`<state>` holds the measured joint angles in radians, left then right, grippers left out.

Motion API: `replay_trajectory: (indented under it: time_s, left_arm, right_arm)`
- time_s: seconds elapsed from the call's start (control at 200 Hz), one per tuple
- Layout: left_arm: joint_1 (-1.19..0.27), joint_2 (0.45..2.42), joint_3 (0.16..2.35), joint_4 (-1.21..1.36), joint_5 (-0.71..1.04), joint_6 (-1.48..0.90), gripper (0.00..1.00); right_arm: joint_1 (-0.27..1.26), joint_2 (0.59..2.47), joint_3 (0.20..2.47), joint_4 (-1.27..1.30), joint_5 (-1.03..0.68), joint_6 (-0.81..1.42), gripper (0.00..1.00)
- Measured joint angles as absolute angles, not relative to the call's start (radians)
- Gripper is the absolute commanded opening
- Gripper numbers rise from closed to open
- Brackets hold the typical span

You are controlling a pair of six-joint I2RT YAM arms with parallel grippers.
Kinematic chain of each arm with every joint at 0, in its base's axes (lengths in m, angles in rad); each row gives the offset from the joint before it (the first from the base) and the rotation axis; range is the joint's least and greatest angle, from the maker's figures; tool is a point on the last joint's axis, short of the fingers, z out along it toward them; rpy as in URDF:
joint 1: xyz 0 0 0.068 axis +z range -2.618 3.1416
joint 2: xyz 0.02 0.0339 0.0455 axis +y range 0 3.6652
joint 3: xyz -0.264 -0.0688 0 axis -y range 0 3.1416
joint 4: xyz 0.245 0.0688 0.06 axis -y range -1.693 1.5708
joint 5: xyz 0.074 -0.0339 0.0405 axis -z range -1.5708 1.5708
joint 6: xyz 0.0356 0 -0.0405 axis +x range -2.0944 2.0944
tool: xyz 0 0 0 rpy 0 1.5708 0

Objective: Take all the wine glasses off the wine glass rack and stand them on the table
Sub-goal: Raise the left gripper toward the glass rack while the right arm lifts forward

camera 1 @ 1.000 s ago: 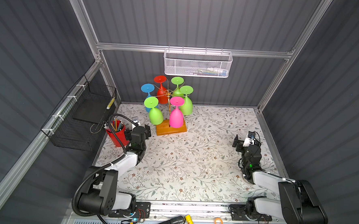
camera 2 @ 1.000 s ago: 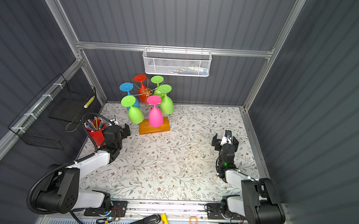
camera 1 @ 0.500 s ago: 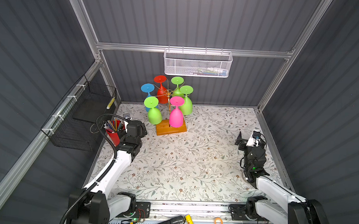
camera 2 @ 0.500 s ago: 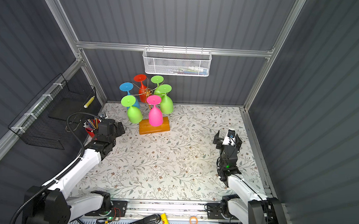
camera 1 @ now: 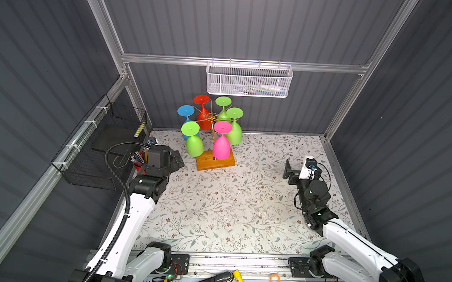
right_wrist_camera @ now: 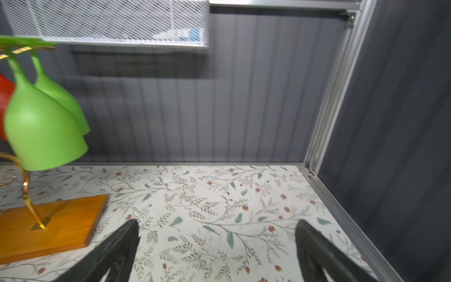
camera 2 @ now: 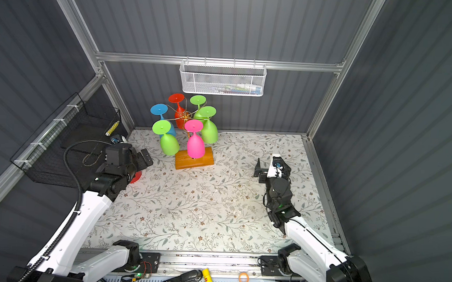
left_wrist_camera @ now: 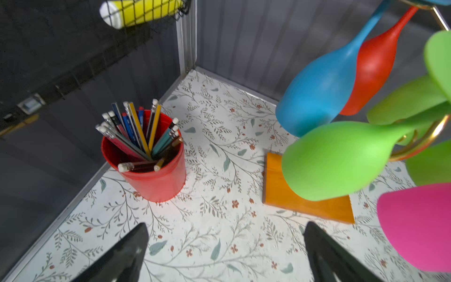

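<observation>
**While the left gripper and the right gripper stand open, six glasses hang on the rack**

Because neither gripper touches anything, both pairs of jaws are spread wide and grasp nothing; the left wrist view shows only table between the left fingers, and the right wrist view shows the same between the right fingers.

1. Rack: it stands at the far side of the table, left of centre, close to the back wall; its wooden base lies flat on the flowered surface; the gold post is upright.
2. Glasses: all six hang upside down, feet up and bowls down; the pink glass hangs on the near side, its bowl over the base; the near green glass hangs at the near left, its bowl beside the left end of the base; the blue glass is at the far left; the red glass and the far green glass are at the far side; the right green glass is at the right.
3. Left gripper: raised above the table, near the left end of the base, apart from it, pointing toward the rack; the red pencil cup stands at the left edge of the table, partly hidden under this arm in both top views.
4. Right gripper: over the right side of the table, well apart from the rack.
5. Walls: a black wire basket on the left wall holds a yellow marker; a white mesh basket hangs on the back wall above the rack.
</observation>
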<state>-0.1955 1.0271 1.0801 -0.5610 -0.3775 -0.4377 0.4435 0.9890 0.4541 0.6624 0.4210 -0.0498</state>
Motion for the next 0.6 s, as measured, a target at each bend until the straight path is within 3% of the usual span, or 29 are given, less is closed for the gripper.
replay_trajectory:
  time_s: [0.32, 0.6]
  left_arm:
    - [-0.194, 1.102, 1.341, -0.68, -0.156, -0.544, 0.98]
    - [-0.137, 1.182, 1.374, -0.612, 0.088, -0.739, 0.91]
  right_arm:
    - [0.562, 1.024, 0.546, 0.575, 0.391, -0.098, 0.99]
    - [0.626, 1.017, 0.604, 0.495, 0.335, -0.142, 0.99]
